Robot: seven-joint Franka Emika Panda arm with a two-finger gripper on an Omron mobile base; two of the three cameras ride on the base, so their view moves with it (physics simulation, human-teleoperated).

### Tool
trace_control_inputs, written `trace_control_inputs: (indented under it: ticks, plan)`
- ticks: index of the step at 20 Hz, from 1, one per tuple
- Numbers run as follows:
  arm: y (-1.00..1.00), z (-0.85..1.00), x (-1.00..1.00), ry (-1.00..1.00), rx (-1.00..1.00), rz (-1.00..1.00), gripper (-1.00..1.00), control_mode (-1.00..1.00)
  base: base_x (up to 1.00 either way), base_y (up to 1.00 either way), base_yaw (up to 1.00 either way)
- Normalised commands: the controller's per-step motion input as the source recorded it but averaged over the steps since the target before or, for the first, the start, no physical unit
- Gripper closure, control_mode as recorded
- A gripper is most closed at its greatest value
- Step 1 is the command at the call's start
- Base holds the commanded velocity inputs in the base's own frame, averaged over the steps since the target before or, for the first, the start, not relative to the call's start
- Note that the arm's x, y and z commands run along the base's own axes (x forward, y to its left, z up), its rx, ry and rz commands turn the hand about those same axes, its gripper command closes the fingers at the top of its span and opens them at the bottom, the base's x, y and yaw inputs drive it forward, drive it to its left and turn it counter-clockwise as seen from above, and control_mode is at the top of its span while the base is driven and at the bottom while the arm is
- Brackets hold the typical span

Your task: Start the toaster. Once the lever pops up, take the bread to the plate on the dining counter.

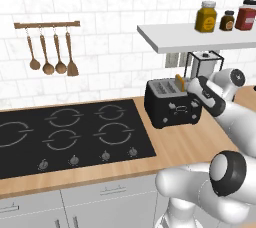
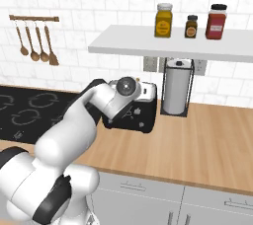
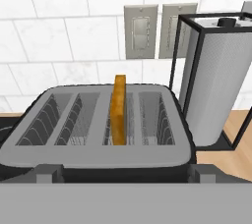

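Observation:
The black toaster (image 1: 170,104) with its silver slotted top (image 3: 98,149) stands on the wooden worktop, to the right of the hob. A golden-tan slice of bread (image 1: 179,83) stands upright in one of its right-hand slots (image 3: 118,110), sticking up above the top. My gripper (image 1: 192,92) hovers just in front of and slightly above the toaster's near side. Its jaws are spread wide with nothing between them (image 3: 123,175). In the right base view my arm hides most of the toaster (image 2: 144,109). The plate and the dining counter are out of view.
A paper towel roll in a black wire holder (image 3: 221,85) stands close to the toaster's right (image 2: 177,93). Above it a white shelf (image 1: 200,39) carries three jars. The black hob (image 1: 65,132) lies to the left. Wooden utensils (image 1: 50,54) hang on the wall.

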Motion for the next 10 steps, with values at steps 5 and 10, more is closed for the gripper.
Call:
trace_control_inputs:
  ticks: [5,10]
  plan:
    - [0.0,0.0,0.21,0.0,0.0,0.0,-1.0,-1.0,0.0,0.0,0.0]
    - [0.01,0.0,0.16,0.03,0.0,0.0,-1.0,-1.0,0.0,0.0,0.0]
